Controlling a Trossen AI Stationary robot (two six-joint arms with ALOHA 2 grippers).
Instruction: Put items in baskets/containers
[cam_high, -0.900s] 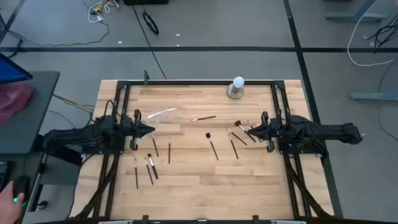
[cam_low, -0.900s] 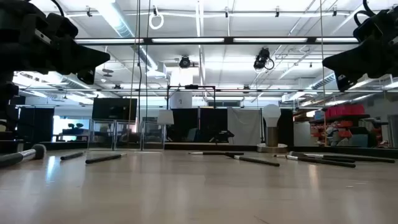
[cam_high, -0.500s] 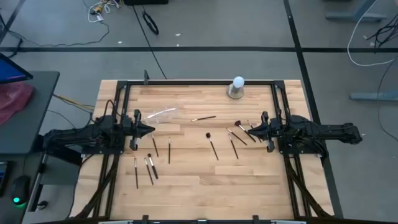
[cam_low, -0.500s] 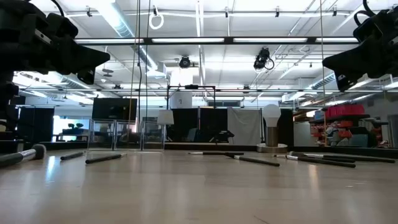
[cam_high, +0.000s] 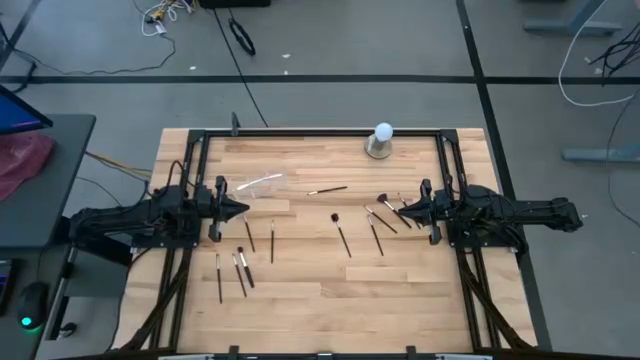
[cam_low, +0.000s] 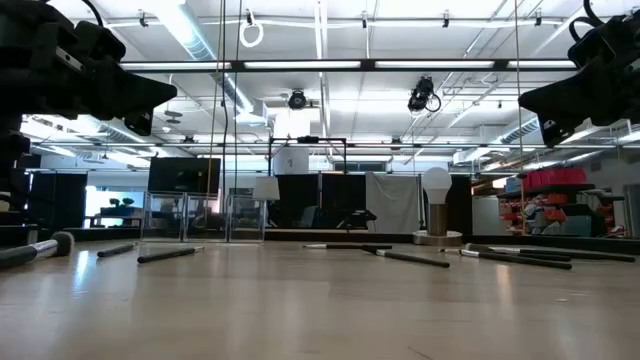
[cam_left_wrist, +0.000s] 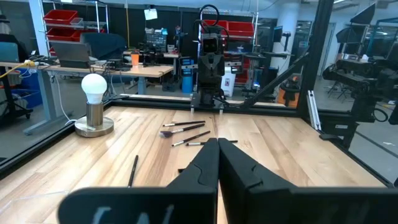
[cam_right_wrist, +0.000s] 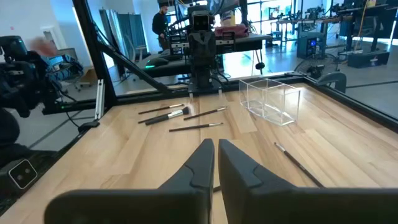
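Observation:
Thin dark makeup brushes lie flat and scattered on the wooden table. One group (cam_high: 240, 265) lies toward the near left, two lie mid-table (cam_high: 342, 236), and a cluster (cam_high: 380, 218) sits just in front of my right gripper (cam_high: 399, 210). The clear plastic holder (cam_high: 258, 185) stands on the table beyond my left gripper (cam_high: 243, 209) and shows in the right wrist view (cam_right_wrist: 270, 99). Both grippers hover above the table, pointing at each other with fingers shut and holding nothing. In the wrist views the left fingertips (cam_left_wrist: 217, 146) and the right fingertips (cam_right_wrist: 216, 148) are closed together.
A white ball on a grey round base (cam_high: 380, 141) stands at the table's far edge, right of centre. A black frame (cam_high: 320, 131) borders the far edge and both sides. Bare wood (cam_high: 330, 300) stretches along the near side between the arms.

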